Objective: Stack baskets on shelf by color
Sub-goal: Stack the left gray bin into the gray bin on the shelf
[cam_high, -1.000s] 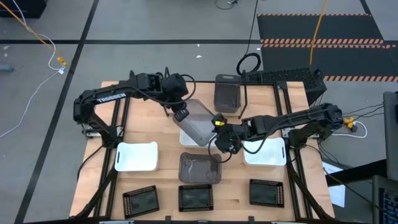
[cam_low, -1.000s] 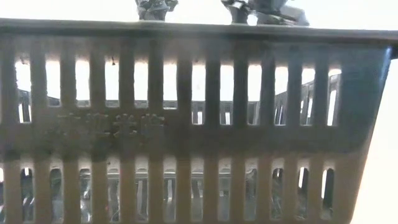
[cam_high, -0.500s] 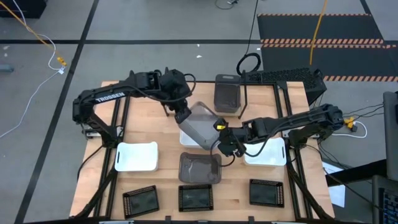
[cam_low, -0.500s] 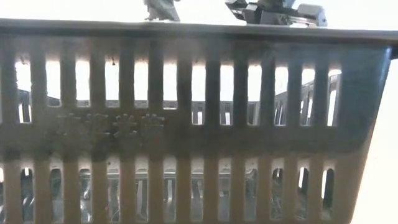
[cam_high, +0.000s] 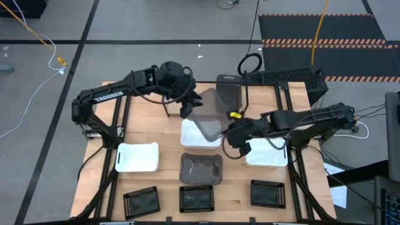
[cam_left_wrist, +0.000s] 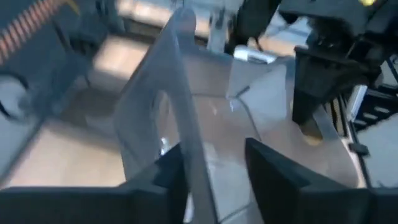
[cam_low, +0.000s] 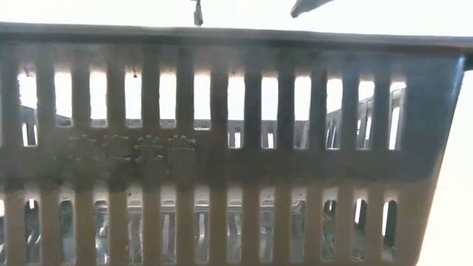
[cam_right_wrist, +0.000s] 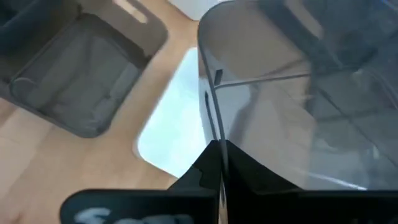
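A dark grey-brown basket (cam_high: 209,117) hangs tilted between both grippers, above a white basket (cam_high: 199,139) at the table's middle. My left gripper (cam_high: 187,105) is opening on its left far side and my right gripper (cam_high: 234,132) is shut on its right near side. A second grey basket (cam_high: 228,94) stands at the far edge beside the shelf's black rods (cam_high: 262,85). A third grey basket (cam_high: 201,169) rests on the table near the front; the middle black tray's slatted wall (cam_low: 222,148) fills the low view. My left gripper is letting go of the held basket's side wall (cam_left_wrist: 186,146) at its rim, one finger inside the basket and one outside. The fingers slant down from the table's left far side. The basket is lifted clear and tilted. My right gripper pinches the basket's wall just below the rim (cam_right_wrist: 214,134) between its two fingers, which lie close together on the thin wall. It comes from the table's right side. The basket hangs clear above the white basket (cam_right_wrist: 177,121).
Two more white baskets (cam_high: 136,156) (cam_high: 269,153) lie left and right of the middle. Three black gridded trays (cam_high: 142,201) (cam_high: 197,199) (cam_high: 267,192) line the near edge. Black frame rods run along both table sides.
Both grippers have risen and gone toward the far edge, carrying the grey basket between them. The basket has lifted higher above the white basket and shifted toward the far grey basket. In the low view both grippers have climbed nearly out of the top.
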Robot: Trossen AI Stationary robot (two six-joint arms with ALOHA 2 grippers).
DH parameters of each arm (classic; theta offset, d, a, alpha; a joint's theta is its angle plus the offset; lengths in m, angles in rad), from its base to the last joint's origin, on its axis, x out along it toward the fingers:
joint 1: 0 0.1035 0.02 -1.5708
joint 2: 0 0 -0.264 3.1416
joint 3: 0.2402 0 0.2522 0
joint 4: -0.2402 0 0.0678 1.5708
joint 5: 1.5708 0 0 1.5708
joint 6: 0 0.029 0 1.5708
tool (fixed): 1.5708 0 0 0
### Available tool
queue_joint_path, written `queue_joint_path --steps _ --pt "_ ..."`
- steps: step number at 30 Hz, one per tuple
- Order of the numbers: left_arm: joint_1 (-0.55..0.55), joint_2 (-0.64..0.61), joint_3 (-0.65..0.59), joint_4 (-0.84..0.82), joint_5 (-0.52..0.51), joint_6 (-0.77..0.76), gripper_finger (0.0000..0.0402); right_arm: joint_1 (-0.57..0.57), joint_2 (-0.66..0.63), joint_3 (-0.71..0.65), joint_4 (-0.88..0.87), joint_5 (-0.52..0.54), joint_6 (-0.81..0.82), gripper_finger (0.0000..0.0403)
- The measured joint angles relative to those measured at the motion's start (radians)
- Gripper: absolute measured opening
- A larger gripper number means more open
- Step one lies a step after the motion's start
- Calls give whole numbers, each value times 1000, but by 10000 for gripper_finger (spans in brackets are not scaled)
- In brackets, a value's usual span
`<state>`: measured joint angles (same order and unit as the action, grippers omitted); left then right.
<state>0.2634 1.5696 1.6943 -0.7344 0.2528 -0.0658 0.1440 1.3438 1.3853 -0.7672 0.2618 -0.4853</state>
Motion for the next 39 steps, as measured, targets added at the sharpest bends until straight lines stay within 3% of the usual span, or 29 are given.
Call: queue_joint_path --steps 7,10,14,17,23,27,32,35,39 --pt "10 -79 0 74 -67 38 266 -68 -54 -12 -91 93 85 1" --pt "24 -149 0 65 -75 26 294 -106 -65 -51 -89 155 111 0" --pt "28 -244 0 45 -126 28 310 -166 -71 -94 -56 139 86 0" --pt "24 -305 0 15 -209 27 311 -213 -76 -105 -25 145 33 0" --pt "-10 -381 -2 -169 -250 -34 291 -303 -77 -151 128 129 -87 0" --pt "-83 -427 -72 -210 -410 -42 266 -383 -76 -219 236 61 -110 0" --pt "-152 -506 -264 -123 -583 -2 230 -449 -78 -302 362 23 -110 0" --pt "-176 -555 -403 0 -597 18 209 -471 -78 -327 360 14 -110 0" --pt "-200 -605 -581 185 -596 35 186 -505 -78 -348 361 -77 -81 0"
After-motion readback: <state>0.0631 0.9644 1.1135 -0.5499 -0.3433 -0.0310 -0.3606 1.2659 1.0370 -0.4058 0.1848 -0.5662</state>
